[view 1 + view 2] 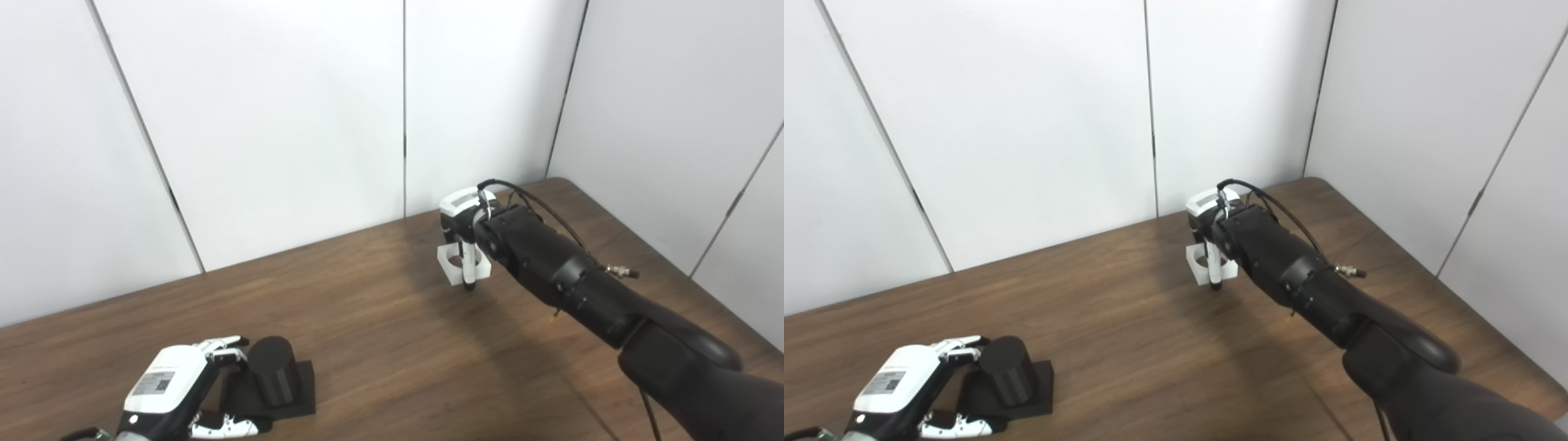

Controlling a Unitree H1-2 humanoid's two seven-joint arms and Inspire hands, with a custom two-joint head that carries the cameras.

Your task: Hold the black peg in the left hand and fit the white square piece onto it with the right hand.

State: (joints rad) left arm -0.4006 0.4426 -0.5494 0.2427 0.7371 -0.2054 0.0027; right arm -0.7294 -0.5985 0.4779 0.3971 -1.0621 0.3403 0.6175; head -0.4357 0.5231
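Note:
The black peg point(274, 369) stands upright on its black square base point(301, 392) near the table's front left. My left hand point(174, 386) lies just left of it, part shut. Its fingers point(222, 348) reach toward the peg's side and its thumb point(228, 425) runs along the base's front edge, not closed around the peg. Far across the table, my right hand point(467, 229) is closing on the white square piece point(452, 264), which has a round hole. One finger point(469, 266) crosses its front. The piece sits low over the wood; I cannot tell whether it touches.
The brown wooden table point(380, 343) runs back to white wall panels point(275, 122). Its rounded far right corner point(560, 181) lies behind the right hand. My black right forearm point(582, 288), with a cable looped over its wrist, stretches diagonally over the table's right side.

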